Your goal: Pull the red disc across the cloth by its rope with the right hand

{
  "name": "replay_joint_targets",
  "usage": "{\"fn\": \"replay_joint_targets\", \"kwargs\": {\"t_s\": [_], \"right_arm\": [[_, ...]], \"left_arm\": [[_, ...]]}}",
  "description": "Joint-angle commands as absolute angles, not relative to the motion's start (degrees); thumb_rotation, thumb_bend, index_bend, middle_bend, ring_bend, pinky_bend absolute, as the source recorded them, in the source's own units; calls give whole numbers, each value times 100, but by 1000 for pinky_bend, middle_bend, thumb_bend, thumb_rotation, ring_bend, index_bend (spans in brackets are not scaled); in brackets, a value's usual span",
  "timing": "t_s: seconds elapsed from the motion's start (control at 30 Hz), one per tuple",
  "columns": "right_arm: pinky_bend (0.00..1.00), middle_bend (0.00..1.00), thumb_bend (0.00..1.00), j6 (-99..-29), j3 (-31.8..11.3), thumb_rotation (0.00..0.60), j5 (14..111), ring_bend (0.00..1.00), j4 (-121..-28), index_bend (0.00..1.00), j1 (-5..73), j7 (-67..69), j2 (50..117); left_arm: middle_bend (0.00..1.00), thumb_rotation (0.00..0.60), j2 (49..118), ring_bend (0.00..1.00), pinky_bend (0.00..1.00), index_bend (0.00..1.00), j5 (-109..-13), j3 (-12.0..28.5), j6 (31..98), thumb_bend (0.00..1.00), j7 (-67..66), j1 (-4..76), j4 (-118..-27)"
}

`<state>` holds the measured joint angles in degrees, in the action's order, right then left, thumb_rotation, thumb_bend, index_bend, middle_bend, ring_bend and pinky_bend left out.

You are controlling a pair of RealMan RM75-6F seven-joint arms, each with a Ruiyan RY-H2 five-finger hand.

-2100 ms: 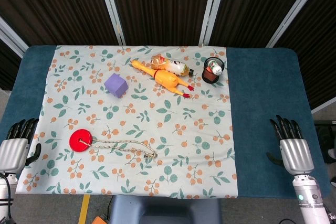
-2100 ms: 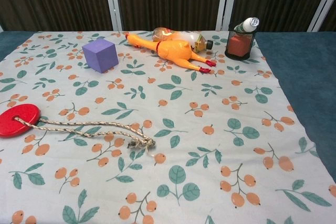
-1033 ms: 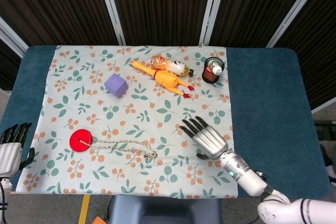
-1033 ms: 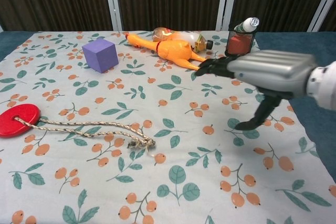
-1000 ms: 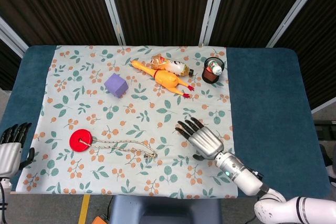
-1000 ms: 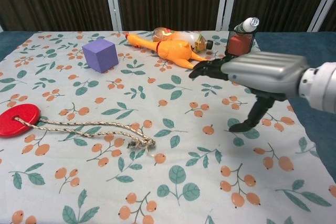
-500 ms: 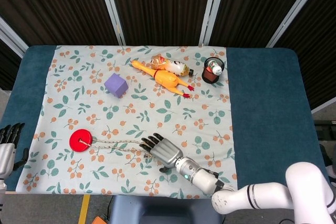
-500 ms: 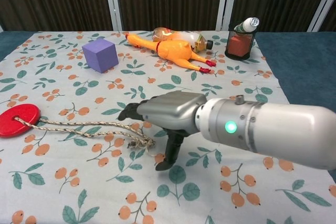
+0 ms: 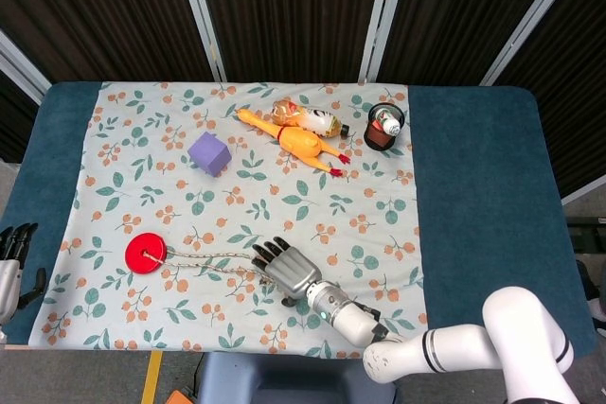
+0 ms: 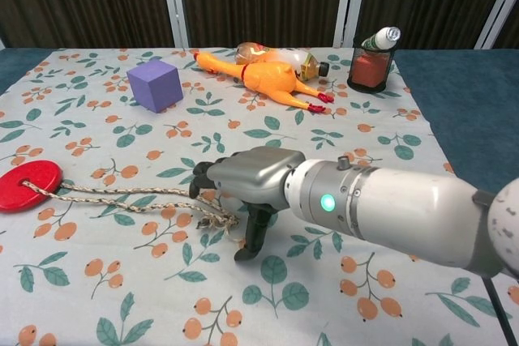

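The red disc lies flat on the floral cloth near its left side. Its braided rope runs right from the disc to a knotted end. My right hand hovers palm down right over that knotted end, fingers spread and pointing left, the thumb hanging down to the cloth beside the knot. It holds nothing. My left hand hovers over the table's left front corner, fingers apart, empty.
A purple cube stands at the cloth's left rear. A rubber chicken and a lying bottle are at the rear centre, with a black mesh cup holding a small bottle to their right. Blue table cover flanks the cloth.
My right arm swept in from the right edge across the cloth, leftwards, and now hovers over the rope's knotted end. The left hand drew back a little. Disc and rope have not moved.
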<state>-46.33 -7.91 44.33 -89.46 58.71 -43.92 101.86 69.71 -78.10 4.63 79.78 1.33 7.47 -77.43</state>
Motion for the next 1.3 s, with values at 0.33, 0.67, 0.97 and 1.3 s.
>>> {"fn": "replay_joint_targets", "kwargs": {"t_s": [0.33,0.67,0.97,1.3], "right_arm": [[0,0,296,-4697,-715,600,4475,0,-8903,633,5975,-4053,10202],[0,0,461,-4986,-703,600,4731,0,-8924,933,5879,-3746,10158],[0,38,718,-5634,-459,600,5276,0,-9227,1000,5411,-3525,9740],[0,47,752,-6602,-66,600,5964,0,-9571,1000,4414,-2899,8289]], "left_arm": [[52,600,6957,0,90,0,-7837,481,7987,527,134,744,-7764],[53,600,6941,0,90,0,-7840,493,7956,528,156,753,-7803],[53,600,6937,0,90,0,-7892,480,7950,528,215,759,-7852],[53,600,6937,0,90,0,-8016,446,7983,527,124,787,-7984]]}}
